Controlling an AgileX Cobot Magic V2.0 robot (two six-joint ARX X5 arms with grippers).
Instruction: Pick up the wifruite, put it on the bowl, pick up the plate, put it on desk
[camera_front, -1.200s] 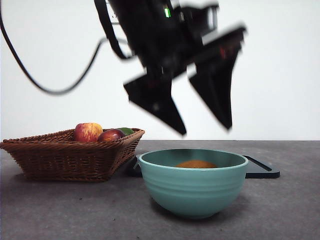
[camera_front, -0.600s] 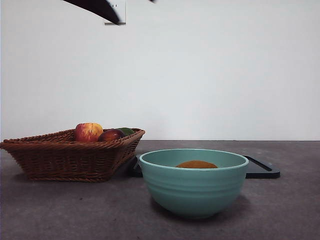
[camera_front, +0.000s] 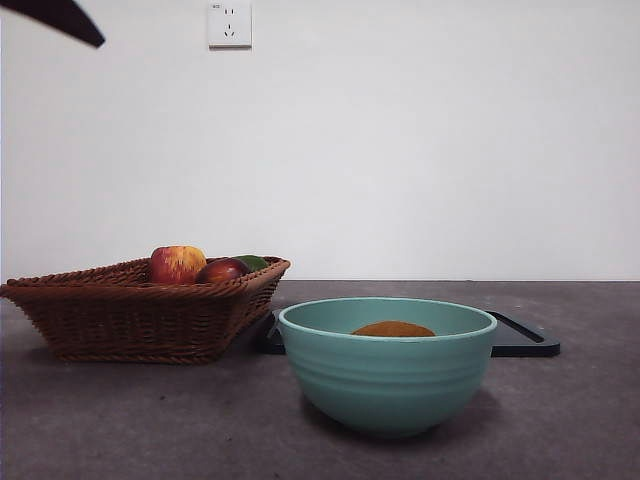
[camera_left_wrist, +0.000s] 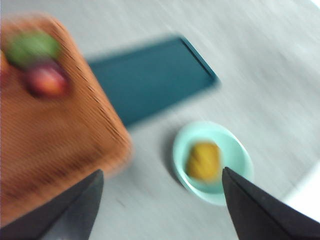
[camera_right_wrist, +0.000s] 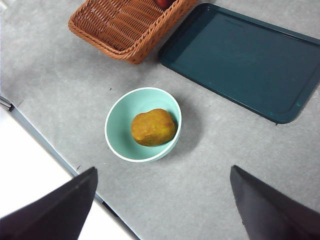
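Dull golden-brown oval wifruite (camera_right_wrist: 153, 127) sits inside the round teal-green glazed bowl (camera_right_wrist: 120, 145), resting on the bowl floor — only its top shows over the rim in the front view (camera_front: 393, 328). Bowl stands upright on the dark grey matte desk (camera_front: 150, 420), nothing gripping it.

Left gripper (camera_left_wrist: 160, 200): jaws spread wide, nothing between them, high above the table; its wrist picture is motion-blurred, bowl (camera_left_wrist: 235, 165) and fruit (camera_left_wrist: 204, 160) smeared below it. Right gripper (camera_right_wrist: 162, 205): jaws also wide apart and empty, hanging well above the bowl.

Front view shows just one black tip (camera_front: 60, 18) at the top corner — it belongs to the left arm.

Brown woven wicker basket (camera_front: 130, 310) stands just beside the bowl, holding a red-and-yellow streaked apple (camera_front: 176, 264), a dark red fruit (camera_front: 222, 271) and a green fruit (camera_front: 252, 262). Flat dark teal rectangular tray (camera_right_wrist: 245, 60) lies on the desk behind the bowl, next to the basket, its surface bare. White wall socket (camera_front: 229, 23) on the wall behind.
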